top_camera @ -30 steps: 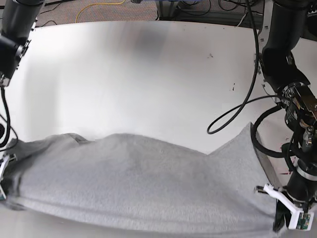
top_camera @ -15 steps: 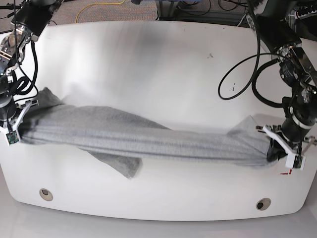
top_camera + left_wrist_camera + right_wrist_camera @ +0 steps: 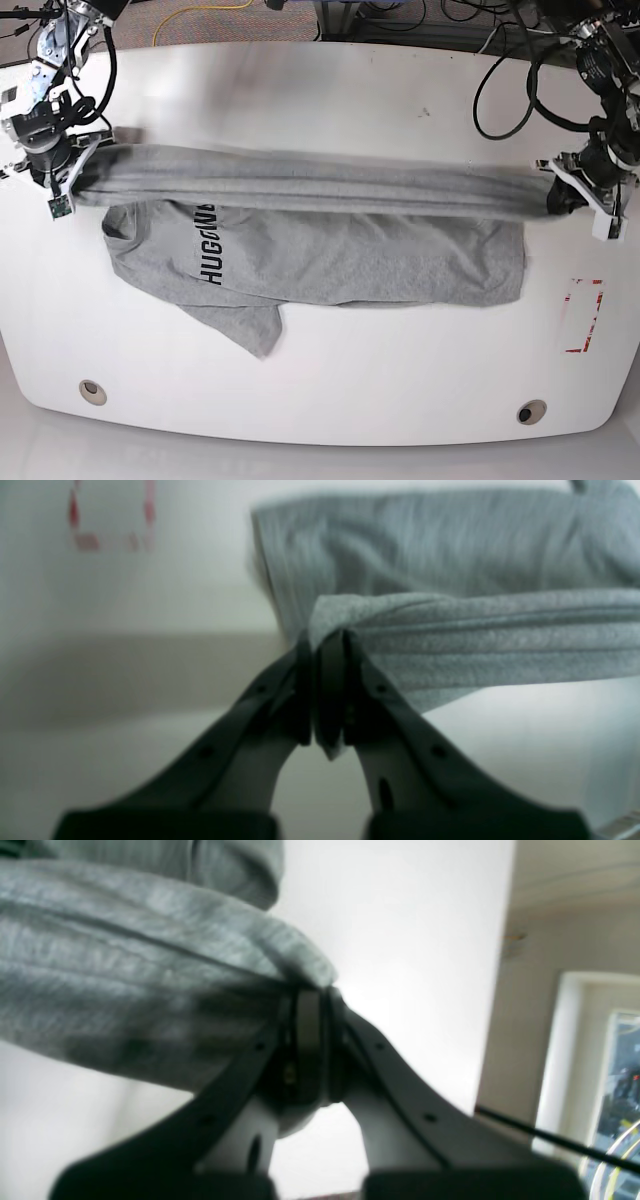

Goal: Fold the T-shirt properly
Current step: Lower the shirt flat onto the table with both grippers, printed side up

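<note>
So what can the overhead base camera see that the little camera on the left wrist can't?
Only the base view shows the whole T-shirt stretched between both grippers, its black lettering, the right gripper and the full white table. Only the left wrist view shows, close up, the left gripper shut on a bunched edge of cloth. Both show the grey fabric, the table, and the red marking.
</note>
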You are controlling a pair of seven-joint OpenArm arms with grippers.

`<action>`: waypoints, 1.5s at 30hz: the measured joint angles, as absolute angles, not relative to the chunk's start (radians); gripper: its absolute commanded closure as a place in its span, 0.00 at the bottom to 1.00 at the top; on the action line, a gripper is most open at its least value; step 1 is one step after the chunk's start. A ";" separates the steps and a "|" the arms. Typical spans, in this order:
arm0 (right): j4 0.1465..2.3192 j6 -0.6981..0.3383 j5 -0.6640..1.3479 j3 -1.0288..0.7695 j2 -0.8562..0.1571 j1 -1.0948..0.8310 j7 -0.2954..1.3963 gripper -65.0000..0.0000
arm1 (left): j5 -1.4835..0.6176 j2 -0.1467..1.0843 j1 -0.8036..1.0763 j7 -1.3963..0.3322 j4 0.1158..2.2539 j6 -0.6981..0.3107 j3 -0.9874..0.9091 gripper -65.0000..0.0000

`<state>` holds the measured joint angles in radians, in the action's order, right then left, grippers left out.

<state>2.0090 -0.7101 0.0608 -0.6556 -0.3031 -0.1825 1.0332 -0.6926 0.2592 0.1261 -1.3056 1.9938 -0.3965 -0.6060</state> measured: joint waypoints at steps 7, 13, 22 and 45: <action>2.008 -0.710 0.060 -0.656 -0.251 -0.250 1.030 1.00 | -0.768 0.302 0.244 -1.317 1.993 -0.397 -0.648 1.00; 2.008 -0.709 0.060 -0.655 -0.226 -0.305 1.029 1.00 | -0.787 0.339 0.342 -1.318 1.993 -0.398 -0.675 1.00; 2.008 -0.708 0.060 -0.653 -0.184 -0.387 1.026 1.00 | -0.783 0.378 0.416 -1.313 1.989 -0.398 -0.678 1.00; 1.995 -0.704 0.048 -0.554 -0.173 -0.467 1.030 0.38 | -0.636 0.389 0.382 -1.308 1.967 -0.397 -0.551 0.37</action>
<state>1.9953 -0.7040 0.0483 -0.5545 -0.1726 -0.4667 1.0298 -0.6365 0.3885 0.3817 -1.3083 1.9675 -0.3973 -0.5514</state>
